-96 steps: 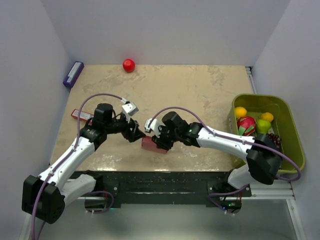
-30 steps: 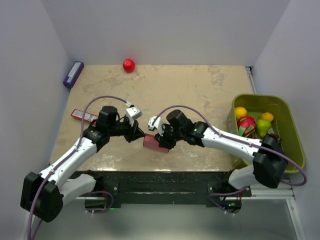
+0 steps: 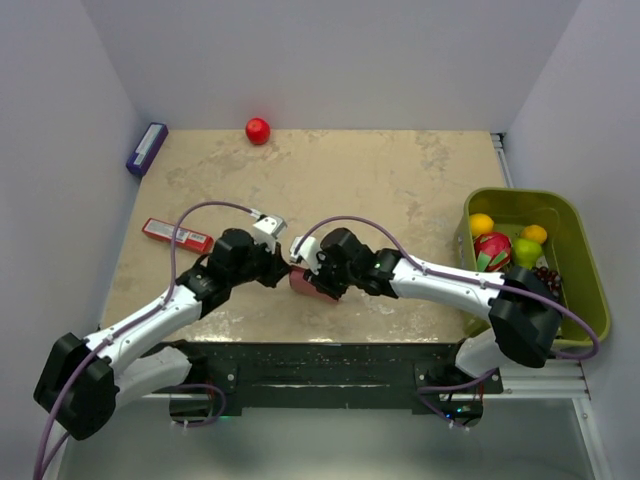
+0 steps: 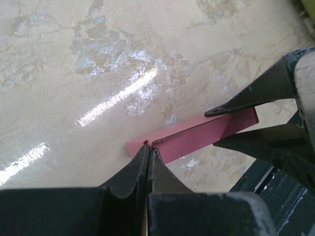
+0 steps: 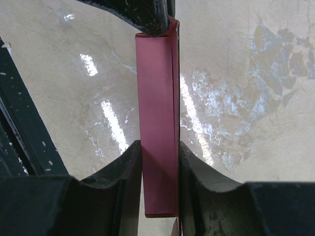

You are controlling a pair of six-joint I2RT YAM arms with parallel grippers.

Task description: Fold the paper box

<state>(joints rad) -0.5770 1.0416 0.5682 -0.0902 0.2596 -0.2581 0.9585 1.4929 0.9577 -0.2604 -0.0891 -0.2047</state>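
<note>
At the left, the left end effector (image 4: 147,147) is closed tight, its tips pinching one thin corner edge of the paper box (image 5: 156,98). That hold is so slight that, to my eye, any pull along the crease could let the card slide out or tear at the corner. Toward the right, the right end effector (image 5: 160,150) stands at a narrow gap with a finger pressed on each long side of the same box. Too firm a squeeze there could crush the raised side wall, while a twist against the left pinch could bend the card off its creases. The box sits just below the centre of the overhead frame, low over the surface (image 3: 400,180) near its front edge; whether it rests on it I cannot tell. As to pose, the left arm runs from the lower left of the overhead frame up to the middle, wrist turned rightward. The right arm comes from the lower right, stretched leftward, so the two end effectors meet nearly tip to tip at the box.
</note>
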